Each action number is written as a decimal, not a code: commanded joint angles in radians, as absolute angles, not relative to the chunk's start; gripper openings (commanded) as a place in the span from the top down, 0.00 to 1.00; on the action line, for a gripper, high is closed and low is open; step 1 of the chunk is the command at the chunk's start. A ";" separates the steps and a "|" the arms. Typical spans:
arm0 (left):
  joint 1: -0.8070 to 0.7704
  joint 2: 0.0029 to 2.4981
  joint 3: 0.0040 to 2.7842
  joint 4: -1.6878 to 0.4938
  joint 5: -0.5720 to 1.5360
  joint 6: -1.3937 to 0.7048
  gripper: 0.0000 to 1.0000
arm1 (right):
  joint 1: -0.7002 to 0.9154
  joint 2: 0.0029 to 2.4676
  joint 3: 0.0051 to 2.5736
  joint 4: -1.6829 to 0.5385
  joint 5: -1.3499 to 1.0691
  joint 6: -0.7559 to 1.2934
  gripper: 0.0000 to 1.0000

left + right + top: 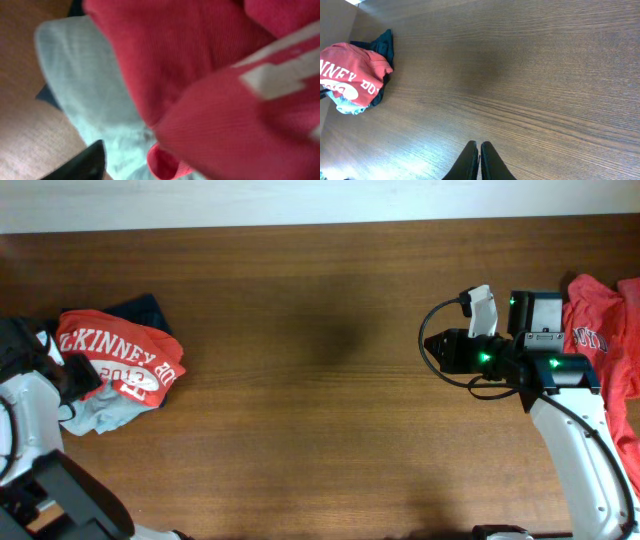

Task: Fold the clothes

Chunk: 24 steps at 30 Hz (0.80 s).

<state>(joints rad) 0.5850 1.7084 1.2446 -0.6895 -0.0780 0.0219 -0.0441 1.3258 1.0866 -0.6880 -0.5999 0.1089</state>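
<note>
Overhead, we see a heap of clothes at the left end of the wooden table (300, 390). An orange-red T-shirt (120, 355) with white lettering lies crumpled on top. A pale grey garment (100, 415) pokes out under its near edge, and a navy garment (148, 310) shows behind it. A second orange-red T-shirt (600, 330) lies at the far right edge, partly out of frame and well apart from the heap.

Our left gripper (88, 378) sits at the heap's left side, right against the red shirt. From the left wrist camera we make out only one dark finger (82, 164) low in the frame, over the grey cloth and beside a red fold. That pincer stands open, but we cannot tell exactly how wide, nor whether it has hold of any fabric.

Our right gripper (430, 342) points left over bare wood, well to the left of the second shirt and touching no cloth. From the right wrist camera its two black fingers (470, 162) are pressed together with nothing between them. The heap lies far off in the upper left of that view, across a wide stretch of table.
</note>
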 commanded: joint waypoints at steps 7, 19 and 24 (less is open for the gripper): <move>0.585 1.772 1.240 -0.634 -0.067 0.040 0.67 | -0.039 1.325 1.089 -0.685 -0.592 0.112 0.91; 0.588 1.698 1.285 -0.648 -0.198 0.038 1.00 | -0.039 1.325 1.089 -0.685 -0.592 0.112 0.91; 0.588 1.584 1.352 -0.641 -0.284 0.039 1.00 | -0.039 1.325 1.089 -0.685 -0.592 0.112 0.91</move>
<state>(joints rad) 0.5850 1.6943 1.2751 -0.6498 -0.2005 0.0380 -0.0441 1.3258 1.0866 -0.6880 -0.5999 0.1089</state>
